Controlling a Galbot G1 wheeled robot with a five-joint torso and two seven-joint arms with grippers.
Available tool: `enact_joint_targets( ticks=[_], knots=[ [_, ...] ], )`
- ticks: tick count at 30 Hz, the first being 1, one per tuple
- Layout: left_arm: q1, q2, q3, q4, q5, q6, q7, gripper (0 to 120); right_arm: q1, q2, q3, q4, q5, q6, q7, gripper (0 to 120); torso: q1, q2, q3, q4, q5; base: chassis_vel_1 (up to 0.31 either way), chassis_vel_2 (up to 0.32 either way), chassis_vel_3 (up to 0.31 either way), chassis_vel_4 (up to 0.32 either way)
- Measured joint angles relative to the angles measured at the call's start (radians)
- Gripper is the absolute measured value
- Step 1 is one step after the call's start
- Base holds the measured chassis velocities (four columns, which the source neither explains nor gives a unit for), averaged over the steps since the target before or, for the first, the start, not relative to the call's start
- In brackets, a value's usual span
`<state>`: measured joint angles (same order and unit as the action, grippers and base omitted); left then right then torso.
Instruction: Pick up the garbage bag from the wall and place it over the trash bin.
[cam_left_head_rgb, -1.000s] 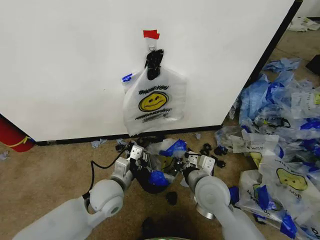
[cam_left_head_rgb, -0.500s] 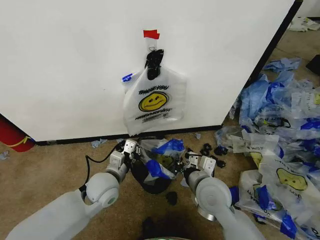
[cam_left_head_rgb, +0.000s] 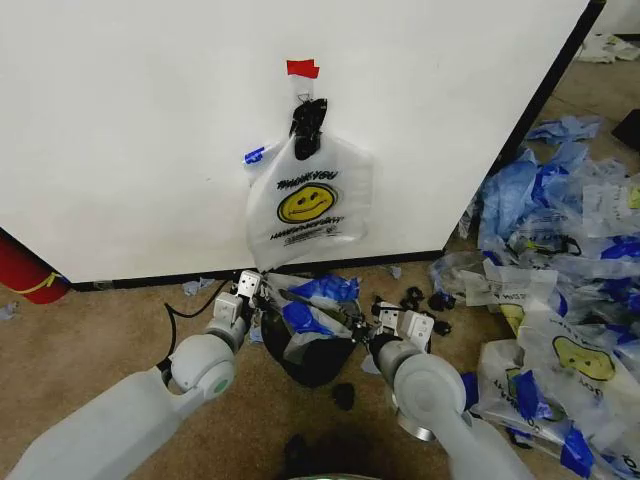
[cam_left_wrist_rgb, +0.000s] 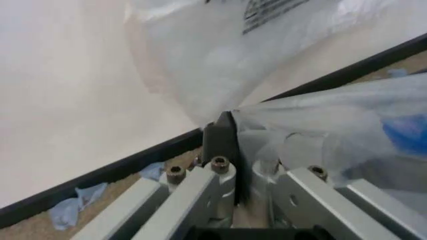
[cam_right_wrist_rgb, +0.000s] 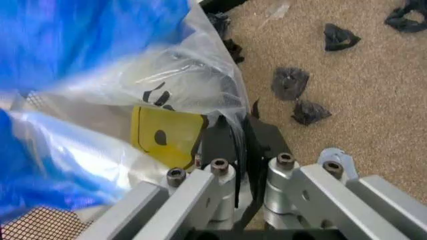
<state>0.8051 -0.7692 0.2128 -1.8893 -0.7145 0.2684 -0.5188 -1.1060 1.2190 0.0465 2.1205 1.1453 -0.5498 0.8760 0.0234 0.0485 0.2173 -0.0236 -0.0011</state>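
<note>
The garbage bag (cam_left_head_rgb: 312, 305), a thin translucent sheet crossed by blue tape, was seen low in the centre of the head view, stretched over the mouth of the trash bin (cam_left_head_rgb: 312, 362) on the carpeted floor just below the wall (cam_left_head_rgb: 130, 130). The left tool (cam_left_head_rgb: 247, 290) was found at the bin's left edge with its jaws pressed together on a pinch of the film, as was shown near the middle of the left wrist view (cam_left_wrist_rgb: 235, 131). The right tool (cam_left_head_rgb: 392, 321) was placed at the bin's right edge, likewise clamped on the plastic beside the yellow print in the right wrist view (cam_right_wrist_rgb: 230, 131). A second smiley bag (cam_left_head_rgb: 308, 205) was seen hanging from a black clip (cam_left_head_rgb: 306, 125) under a red tape tab (cam_left_head_rgb: 302, 68) in the upper centre, its lower hem very close above the stretched one. Several risks were judged from this. The film, pulled taut between two small pinches, could be torn or slipped out of one grip if the spread were widened. The light bin could be tipped or dragged if the plastic were drawn sideways rather than down. The rim could be missed on the far side, where the wall and the hanging bag left little room, and the hanging bag could be snagged by the left tool
</note>
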Motion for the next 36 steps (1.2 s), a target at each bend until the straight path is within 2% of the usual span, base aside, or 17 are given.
enact_joint_targets(
  ticks=[36],
  knots=[
    [0.003,0.000,-0.061,0.100,0.000,0.050,-0.084,0,-0.022,0.003,-0.002,0.019,-0.015,0.001,-0.011,0,0.000,0.000,0.000,-0.0001,0.0000,0.000,0.000,0.000,0.000]
  ],
)
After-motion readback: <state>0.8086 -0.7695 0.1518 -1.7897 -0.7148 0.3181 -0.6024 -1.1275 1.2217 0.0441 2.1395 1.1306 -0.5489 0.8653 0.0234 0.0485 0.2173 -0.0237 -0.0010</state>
